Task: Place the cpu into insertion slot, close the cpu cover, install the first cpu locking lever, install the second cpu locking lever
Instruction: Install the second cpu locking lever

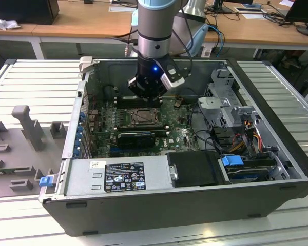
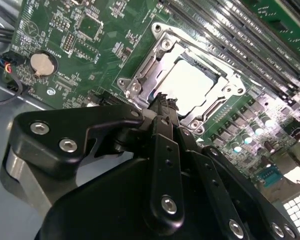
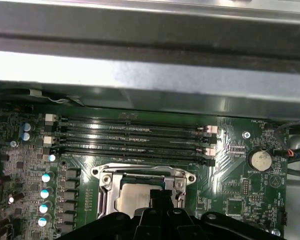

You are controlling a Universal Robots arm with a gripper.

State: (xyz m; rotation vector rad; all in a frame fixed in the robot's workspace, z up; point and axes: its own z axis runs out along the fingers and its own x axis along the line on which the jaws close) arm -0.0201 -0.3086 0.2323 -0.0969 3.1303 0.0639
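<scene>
Pale silver-beige, the cpu (image 2: 190, 86) lies flat in the insertion slot (image 2: 155, 67), just beyond our tool's (image 2: 162, 102) tips in both wrist views. We see the cpu cover (image 2: 225, 92) lying closed over the chip, framing it. Our tool (image 1: 148, 91) hovers directly above the socket inside the open computer case (image 1: 277, 154), its fingers drawn together and holding nothing.

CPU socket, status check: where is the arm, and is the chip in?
Gripper over the insertion slot, jaws state unclear. Cpu seated, cpu cover closed around it. Nothing in the way.
</scene>
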